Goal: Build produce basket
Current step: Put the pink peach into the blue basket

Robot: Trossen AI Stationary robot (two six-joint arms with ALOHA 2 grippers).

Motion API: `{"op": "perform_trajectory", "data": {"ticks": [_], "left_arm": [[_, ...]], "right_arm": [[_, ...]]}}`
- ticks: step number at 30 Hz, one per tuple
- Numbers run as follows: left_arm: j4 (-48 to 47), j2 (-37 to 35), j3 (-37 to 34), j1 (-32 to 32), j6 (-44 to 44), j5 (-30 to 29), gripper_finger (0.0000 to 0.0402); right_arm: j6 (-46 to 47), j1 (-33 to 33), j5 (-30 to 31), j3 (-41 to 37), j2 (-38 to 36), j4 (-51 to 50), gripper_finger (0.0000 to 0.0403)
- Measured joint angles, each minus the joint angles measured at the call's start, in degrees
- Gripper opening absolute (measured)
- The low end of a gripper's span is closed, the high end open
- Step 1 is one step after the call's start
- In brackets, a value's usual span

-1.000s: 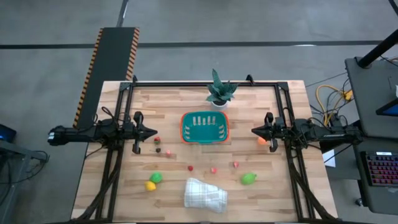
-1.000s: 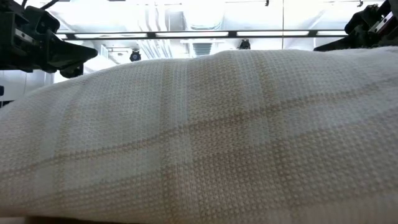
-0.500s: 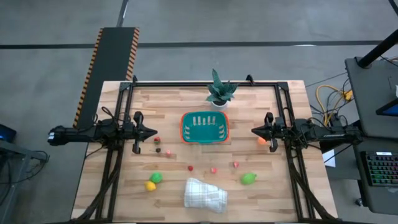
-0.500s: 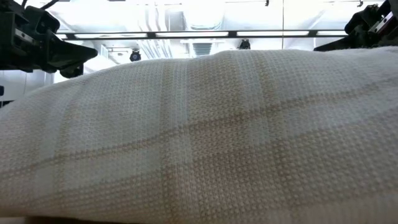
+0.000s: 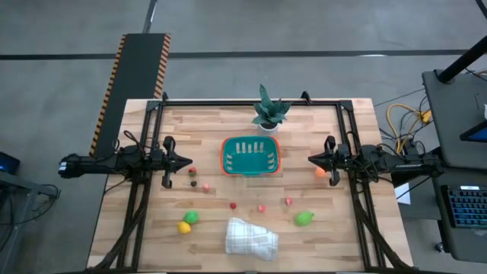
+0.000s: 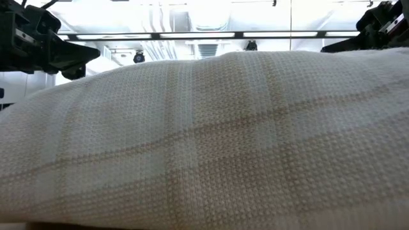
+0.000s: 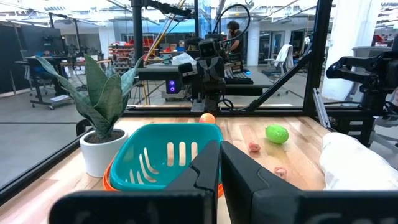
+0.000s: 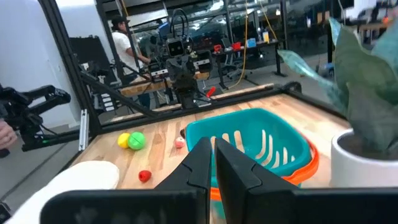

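Observation:
The teal basket [image 5: 251, 156] with its orange rim stands at mid-table. Produce lies around it: a green piece [image 5: 191, 218] and a yellow one [image 5: 183, 227] near left, a green lime [image 5: 304, 219] near right, an orange piece [image 5: 320, 172] under my right arm, pink pieces [image 5: 261, 207], and tiny berries [image 5: 194, 183] left of the basket. My left gripper [image 5: 190, 160] hovers level, left of the basket, shut and holding nothing. My right gripper [image 5: 310, 160] hovers level on the basket's right, also shut and holding nothing. Each wrist view shows the basket [image 7: 165, 162] [image 8: 255, 146] past shut fingers.
A potted plant [image 5: 268, 110] stands just beyond the basket. A folded white cloth [image 5: 251, 237] lies at the near edge and fills the low view [image 6: 204, 140]. A black frame [image 5: 251, 101] runs round the table. People show in the room beyond.
My right gripper has rolled slightly about the line it points along, staying in place and shut. Nothing on the table has moved.

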Motion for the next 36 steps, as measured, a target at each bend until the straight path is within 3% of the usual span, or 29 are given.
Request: {"op": "perform_trajectory", "data": {"ticks": [6, 8, 11, 15, 19, 24, 27, 30, 36], "left_arm": [[0.3, 0.0, 0.0, 0.0, 0.5, -0.4, 0.0], [1.3, 0.0, 0.0, 0.0, 2.1, -1.3, 0.0], [2.5, 0.0, 0.0, 0.0, 2.7, -1.3, 0.0], [3.2, 0.0, 0.0, 0.0, 2.9, -2.0, 0.0], [3.2, 0.0, 0.0, 0.0, 2.9, -6.4, 0.0], [5.1, 0.0, 0.0, 0.0, 2.9, -10.2, 0.0], [8.1, 0.0, 0.0, 0.0, 2.9, -10.8, 0.0], [10.6, 0.0, 0.0, 0.0, 3.0, -10.8, 0.0], [11.5, 0.0, 0.0, 0.0, 3.0, -10.8, 0.0]], "right_arm": [[-1.1, 0.0, -0.3, 0.0, 0.0, 3.1, 0.0015], [0.1, 0.0, -3.8, 0.1, 0.0, 2.6, 0.0028], [2.6, 0.0, -8.1, 1.4, 1.1, -0.5, 0.007], [3.0, 0.0, -7.8, 3.8, 4.1, -1.1, 0.0152], [-0.9, 0.0, -6.2, 8.8, 7.1, 0.2, 0.0217], [-10.8, 0.0, -3.7, 17.5, 10.3, 2.1, 0.0255], [-11.5, 0.0, -3.0, 23.5, 12.1, 1.7, 0.026], [-10.8, 0.0, -3.0, 29.4, 13.9, -4.2, 0.0258], [-11.6, 0.0, -3.0, 42.5, 20.6, -27.3, 0.025]]}}
